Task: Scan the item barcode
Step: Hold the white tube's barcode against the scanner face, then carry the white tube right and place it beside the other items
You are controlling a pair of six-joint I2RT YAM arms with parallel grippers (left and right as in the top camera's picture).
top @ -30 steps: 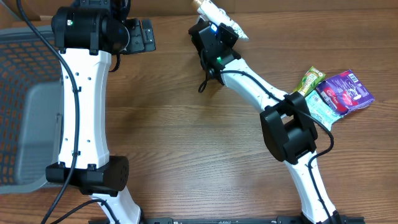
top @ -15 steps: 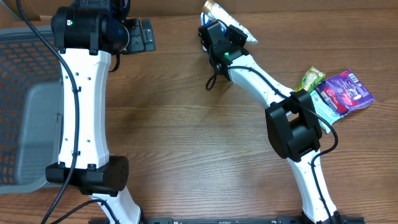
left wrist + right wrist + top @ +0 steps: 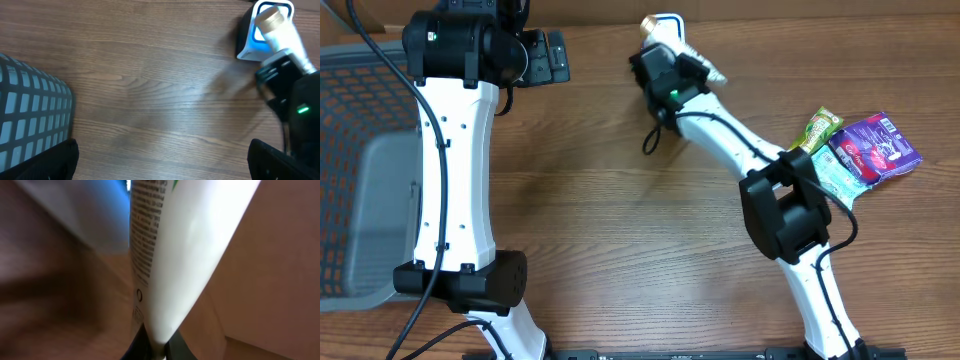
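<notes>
The desk (image 3: 620,220) is taken up at its left edge by a grey mesh basket (image 3: 360,130), which is cut off by the frame and partly covered by the left arm. A pale grey patch inside it cannot be identified. At the far middle, a white tube (image 3: 285,35) with a gold cap is gripped at its crimped end by the right tool (image 3: 154,348). The cap is held close to the blue-lit face of the scanner (image 3: 252,35). The left tool (image 3: 545,57) is spread wide, with nothing between its fingers. At the right, a purple packet (image 3: 875,145), a teal packet (image 3: 835,178) and a green bar (image 3: 823,127) are bunched together, the teal one partly hidden by the right arm. Small dark print is seen on the tube, but it is blurred, and the packet labels are too small to be read.
</notes>
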